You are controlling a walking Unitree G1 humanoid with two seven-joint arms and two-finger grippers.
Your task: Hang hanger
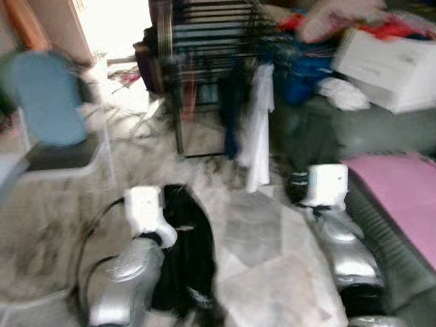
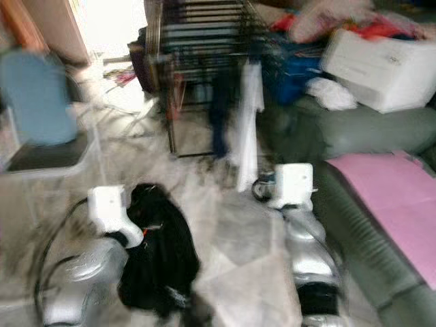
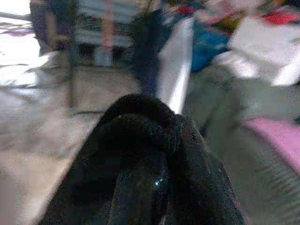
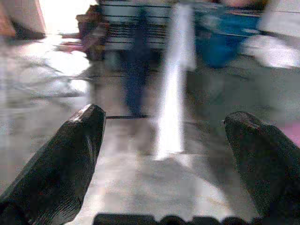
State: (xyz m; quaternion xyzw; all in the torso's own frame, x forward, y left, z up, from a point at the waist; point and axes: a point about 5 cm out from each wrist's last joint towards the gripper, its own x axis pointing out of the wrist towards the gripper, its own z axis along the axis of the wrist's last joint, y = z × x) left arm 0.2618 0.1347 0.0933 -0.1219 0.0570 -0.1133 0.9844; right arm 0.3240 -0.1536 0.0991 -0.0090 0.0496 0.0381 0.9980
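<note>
Nearest the camera, the left gripper [image 3: 140,187] is buried under a black garment [image 1: 182,252] that hangs from it to the floor; I cannot tell how its fingers stand, and no hanger can be made out inside the cloth. To the right, the right gripper [image 4: 164,154] is spread open and empty. The drying rack [image 1: 204,48] stands well ahead, so I judge the trailing cloth could drag or snag underfoot.

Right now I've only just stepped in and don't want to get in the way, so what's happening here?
The robot is carrying a black garment in its left gripper, which is wrapped in the fabric. Its right gripper is open and holds nothing. Ahead stands a drying rack with a white garment and a dark one hanging from it. The views are blurred, so the robot is probably moving.
</note>
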